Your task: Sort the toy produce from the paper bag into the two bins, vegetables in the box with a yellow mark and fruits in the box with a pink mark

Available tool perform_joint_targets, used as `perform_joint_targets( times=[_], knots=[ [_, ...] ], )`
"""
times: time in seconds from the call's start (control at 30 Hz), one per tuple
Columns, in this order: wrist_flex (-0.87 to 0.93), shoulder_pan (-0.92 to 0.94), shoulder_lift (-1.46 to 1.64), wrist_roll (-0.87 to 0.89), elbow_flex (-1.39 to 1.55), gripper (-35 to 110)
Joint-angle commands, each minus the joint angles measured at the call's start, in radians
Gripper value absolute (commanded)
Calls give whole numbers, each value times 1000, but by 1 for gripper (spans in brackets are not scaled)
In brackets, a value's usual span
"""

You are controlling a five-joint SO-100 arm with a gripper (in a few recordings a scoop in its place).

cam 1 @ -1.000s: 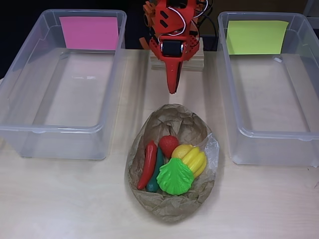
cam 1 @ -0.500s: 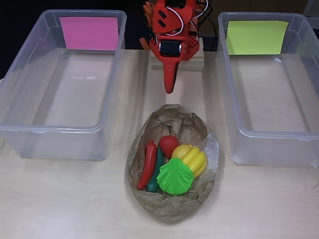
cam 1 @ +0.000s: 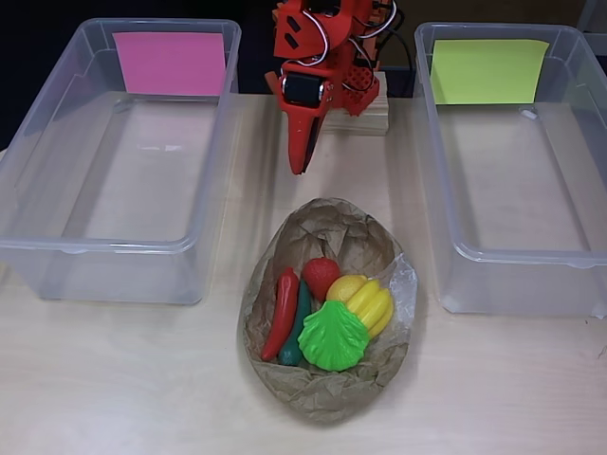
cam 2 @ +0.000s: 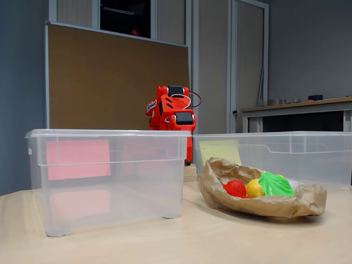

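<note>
The red hand (cam 1: 301, 163) hangs in the air above the desk (cam 1: 123, 379), at the far side, between the two boxes. It points down and a bit to the left in the overhead view. Its fingers look pressed together into one thin tip, and it holds nothing. The red arm (cam 2: 171, 113) stands tall on a small wooden block (cam 1: 368, 116) behind the boxes.

The paper bag (cam 1: 327, 384) lies open on the desk, nearer than the hand and well apart from it. Inside are a red chili pepper (cam 1: 281, 312), a dark green veggie (cam 1: 296, 334) just beside it, a red strawberry (cam 1: 321, 276), a yellow lemon (cam 1: 345, 287), yellow bananas (cam 1: 373, 308) and a green leafy lettuce (cam 1: 332, 336) on top.

The clear box with the pink mark (cam 1: 171, 63) sits on the left. The clear box with the yellow mark (cam 1: 487, 71) sits on the right. Both boxes have no toys in them.
</note>
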Motion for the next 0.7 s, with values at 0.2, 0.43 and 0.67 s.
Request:
perform_joint_targets(
  times=[0.2,0.43,0.67],
  knots=[
    [-6,-69,-399,-242,-403,0],
    [-158,-123,-815,-137,-614,1],
    [-325,-152,-1296,-135,-934,2]
  ],
)
